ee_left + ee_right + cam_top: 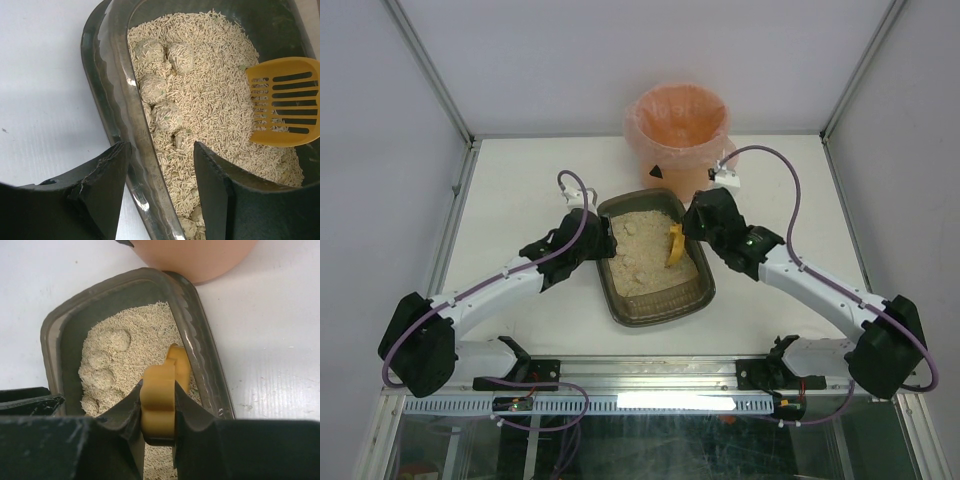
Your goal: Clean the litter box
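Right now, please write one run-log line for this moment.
left gripper: open, astride litter box rim; right gripper: shut on scoop; scoop: head over litter; clumps: near left wall

Litter box (655, 312) mid-tabletop (520, 200), beige litter inside. Orange bag-lined bucket (680, 125) just behind it. Left gripper (600, 236) at left rim; right gripper (690, 228) at right rim, yellow scoop (674, 245) at its tip.

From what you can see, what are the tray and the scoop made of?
The tray is likely plastic, dark and glossy; its wavy rim catches highlights. The scoop is likely moulded plastic, matte yellow, with cut slots.
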`<act>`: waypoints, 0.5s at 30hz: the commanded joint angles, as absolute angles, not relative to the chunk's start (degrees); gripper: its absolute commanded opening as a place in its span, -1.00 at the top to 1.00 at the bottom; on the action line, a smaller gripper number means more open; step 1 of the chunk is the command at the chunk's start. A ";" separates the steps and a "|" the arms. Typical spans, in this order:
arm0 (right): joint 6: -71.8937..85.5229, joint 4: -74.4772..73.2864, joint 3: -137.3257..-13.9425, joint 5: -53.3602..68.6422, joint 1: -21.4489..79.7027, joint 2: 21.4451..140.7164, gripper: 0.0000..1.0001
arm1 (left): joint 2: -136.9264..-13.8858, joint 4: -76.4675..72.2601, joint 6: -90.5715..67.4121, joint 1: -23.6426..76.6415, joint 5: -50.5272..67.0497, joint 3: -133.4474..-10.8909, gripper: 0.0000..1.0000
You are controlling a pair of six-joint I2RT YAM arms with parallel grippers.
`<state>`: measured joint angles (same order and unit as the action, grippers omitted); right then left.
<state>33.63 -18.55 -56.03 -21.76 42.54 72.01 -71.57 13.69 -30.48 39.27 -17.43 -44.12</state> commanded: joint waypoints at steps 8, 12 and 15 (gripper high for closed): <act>45.50 -4.70 -43.80 -16.21 41.57 73.90 1.00 | -74.00 11.16 -30.62 38.67 -16.83 -44.44 0.08; 47.34 0.64 -43.25 -17.47 41.57 79.19 1.00 | -75.12 11.48 -31.12 38.62 -19.58 -44.18 0.18; 47.85 6.20 -43.09 -17.28 41.57 83.09 1.00 | -76.38 11.54 -30.58 38.67 -19.86 -44.46 0.25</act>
<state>45.52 3.07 -45.54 -20.23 40.73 76.58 -74.91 13.76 -30.48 38.87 -18.90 -44.12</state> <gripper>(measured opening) 0.227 0.397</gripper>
